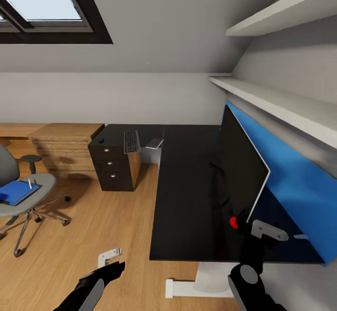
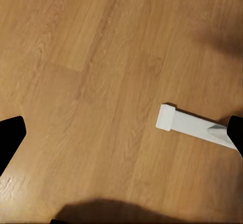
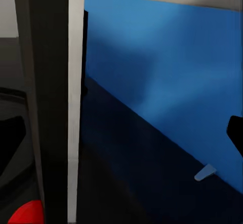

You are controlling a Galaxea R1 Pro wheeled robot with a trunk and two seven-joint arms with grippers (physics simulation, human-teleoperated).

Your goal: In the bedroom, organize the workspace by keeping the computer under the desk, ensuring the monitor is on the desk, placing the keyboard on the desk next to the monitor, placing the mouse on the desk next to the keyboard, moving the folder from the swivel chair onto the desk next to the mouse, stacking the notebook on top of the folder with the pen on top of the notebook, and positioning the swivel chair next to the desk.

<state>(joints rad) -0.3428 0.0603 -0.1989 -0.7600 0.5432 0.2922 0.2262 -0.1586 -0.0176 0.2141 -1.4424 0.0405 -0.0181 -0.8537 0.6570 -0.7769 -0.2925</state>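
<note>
The monitor (image 1: 241,168) stands on the right part of the black desk (image 1: 187,198), its red dot (image 1: 232,222) at the near lower corner. My right gripper (image 1: 255,224) is open at that corner, and the monitor's edge (image 3: 50,102) lies between its fingers. The keyboard (image 1: 132,141) and the small mouse (image 1: 100,141) lie on the desk's far left wing. At far left is the swivel chair (image 1: 28,208), with the blue folder (image 1: 16,191) and the whitish pen (image 1: 30,183) on its seat. My left gripper (image 1: 112,260) hangs open over the floor. The computer is out of view; I cannot make out the notebook.
A dark drawer pedestal (image 1: 112,166) stands under the desk's left wing, beside a light wooden drawer unit (image 1: 65,147). A pale flat item (image 1: 154,142) lies by the keyboard. A blue wall panel (image 1: 290,180) backs the desk. The desk's white foot (image 2: 187,125) rests on the wood floor.
</note>
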